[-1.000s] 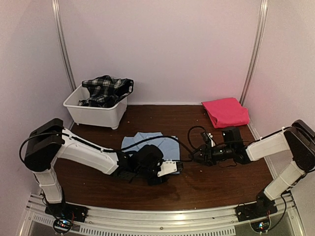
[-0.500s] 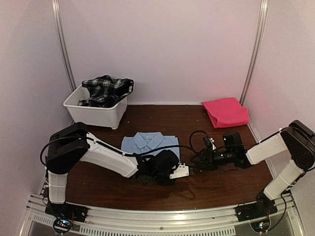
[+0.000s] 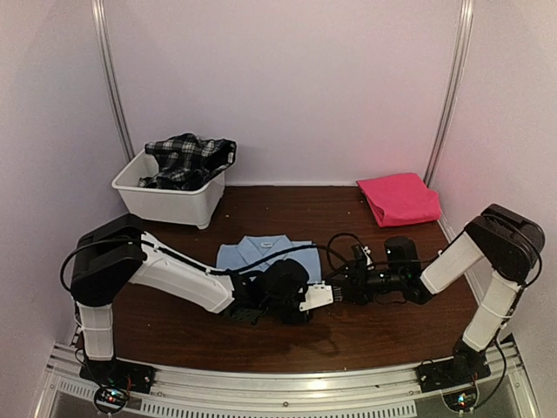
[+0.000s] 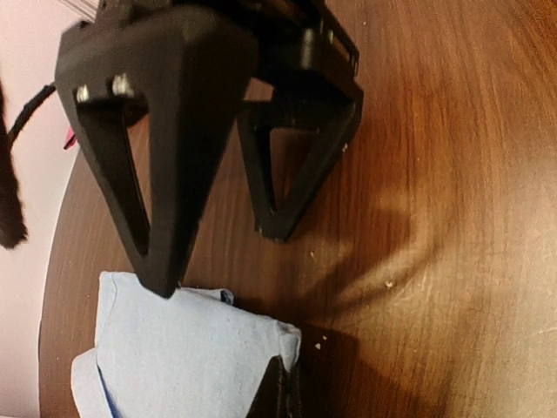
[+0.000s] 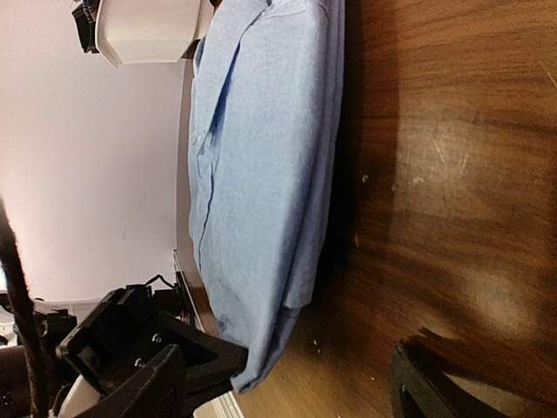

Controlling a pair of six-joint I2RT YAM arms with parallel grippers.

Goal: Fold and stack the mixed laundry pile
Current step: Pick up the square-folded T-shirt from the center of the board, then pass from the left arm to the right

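The light blue collared shirt (image 3: 259, 253) lies folded on the table in the middle. My left gripper (image 3: 322, 293) is closed at its near right corner. In the left wrist view (image 4: 218, 257) the fingertips touch the shirt's edge (image 4: 174, 348). My right gripper (image 3: 342, 288) is open, facing the left one. In the right wrist view (image 5: 318, 370) one finger (image 5: 174, 361) meets the shirt's corner (image 5: 261, 174). The pink-red cloth (image 3: 399, 198) lies folded at the back right. The plaid garment (image 3: 187, 159) sits in the tub.
The white plastic tub (image 3: 165, 202) stands at the back left by the wall. Both arms lie low across the near half of the wooden table (image 3: 348, 331). Black cables loop over the right wrist (image 3: 348, 244).
My left gripper has slid right along the shirt's near edge. My right gripper has come left to meet it at the corner. More of the shirt shows now.
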